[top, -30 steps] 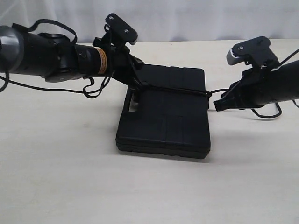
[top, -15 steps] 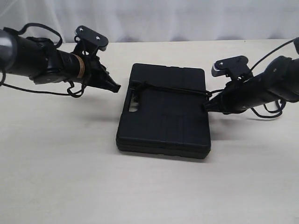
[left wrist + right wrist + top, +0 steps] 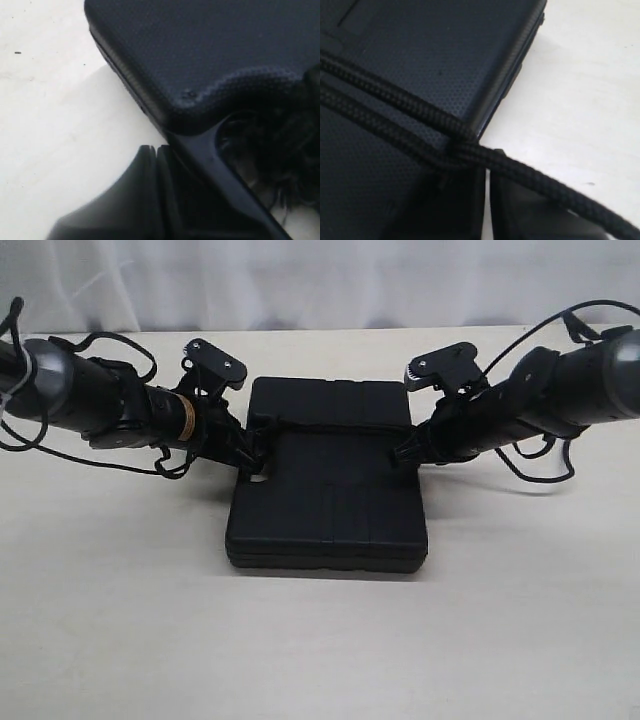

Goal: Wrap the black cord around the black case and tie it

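1. Left gripper (image 3: 250, 453) — clenched, its tip against the handle-slot edge of the black case (image 3: 330, 505).
2. The case lies flat on the table (image 3: 320, 640); the black cord (image 3: 335, 426) crosses its lid side to side.
3. Right gripper (image 3: 402, 454) — clenched at the opposite edge, with the cord running over its fingers; whether it is pinched, I cannot tell.
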Controlling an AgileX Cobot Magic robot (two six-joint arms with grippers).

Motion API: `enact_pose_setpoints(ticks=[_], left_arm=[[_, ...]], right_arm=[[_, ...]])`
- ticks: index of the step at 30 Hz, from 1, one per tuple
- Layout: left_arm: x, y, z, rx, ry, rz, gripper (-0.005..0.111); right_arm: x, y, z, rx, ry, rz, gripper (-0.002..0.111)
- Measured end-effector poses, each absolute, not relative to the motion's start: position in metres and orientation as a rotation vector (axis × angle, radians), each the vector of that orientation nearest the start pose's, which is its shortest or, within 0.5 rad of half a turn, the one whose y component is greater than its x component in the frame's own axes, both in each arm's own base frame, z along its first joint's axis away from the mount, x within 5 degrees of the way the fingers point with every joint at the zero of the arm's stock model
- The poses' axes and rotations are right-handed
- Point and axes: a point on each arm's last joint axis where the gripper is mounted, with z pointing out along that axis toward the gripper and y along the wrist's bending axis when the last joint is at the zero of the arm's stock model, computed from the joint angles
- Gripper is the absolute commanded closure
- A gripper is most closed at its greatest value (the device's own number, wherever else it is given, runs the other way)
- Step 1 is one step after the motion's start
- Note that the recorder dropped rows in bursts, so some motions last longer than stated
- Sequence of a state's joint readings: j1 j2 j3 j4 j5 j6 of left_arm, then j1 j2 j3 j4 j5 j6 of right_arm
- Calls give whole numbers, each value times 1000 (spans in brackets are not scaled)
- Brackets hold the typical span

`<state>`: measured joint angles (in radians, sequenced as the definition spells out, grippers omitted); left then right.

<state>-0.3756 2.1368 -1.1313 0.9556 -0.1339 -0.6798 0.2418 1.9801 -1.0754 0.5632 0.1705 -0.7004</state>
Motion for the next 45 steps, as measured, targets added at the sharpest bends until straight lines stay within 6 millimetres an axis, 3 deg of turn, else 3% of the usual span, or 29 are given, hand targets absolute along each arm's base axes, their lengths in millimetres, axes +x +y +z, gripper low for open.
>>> enact_pose_setpoints(ticks=[5, 9, 10, 12, 15, 18, 21, 24, 30, 33, 40, 45], left_arm=[[382, -158, 97, 811, 2269, -137, 107], [379, -153, 139, 754, 2216, -88, 107], [373, -150, 155, 724, 2200, -83, 107], [357, -144, 191, 681, 2130, -107, 107], [329, -136, 226, 657, 2039, -155, 107], [278, -122, 262, 645, 1902, -242, 107], [236, -112, 285, 618, 1772, -326, 107], [199, -98, 298, 548, 1683, -387, 107], [152, -80, 317, 495, 1529, -407, 107], [121, -67, 334, 462, 1398, -409, 107], [83, -43, 349, 332, 1316, -394, 107], [60, -27, 353, 238, 1278, -382, 107]], right_arm=[[373, 99, 129, -559, 2489, 160, 104], [365, 91, 152, -556, 2518, 221, 104], [359, 90, 168, -565, 2517, 249, 104], [340, 88, 196, -564, 2483, 272, 104], [316, 84, 221, -517, 2415, 283, 104], [281, 76, 251, -436, 2284, 297, 104], [253, 69, 269, -372, 2173, 301, 104], [219, 60, 274, -316, 2079, 293, 104], [164, 48, 288, -271, 1899, 301, 104], [127, 40, 302, -225, 1744, 338, 104], [68, 30, 318, -203, 1476, 381, 104], [38, 25, 320, -219, 1341, 395, 104]])
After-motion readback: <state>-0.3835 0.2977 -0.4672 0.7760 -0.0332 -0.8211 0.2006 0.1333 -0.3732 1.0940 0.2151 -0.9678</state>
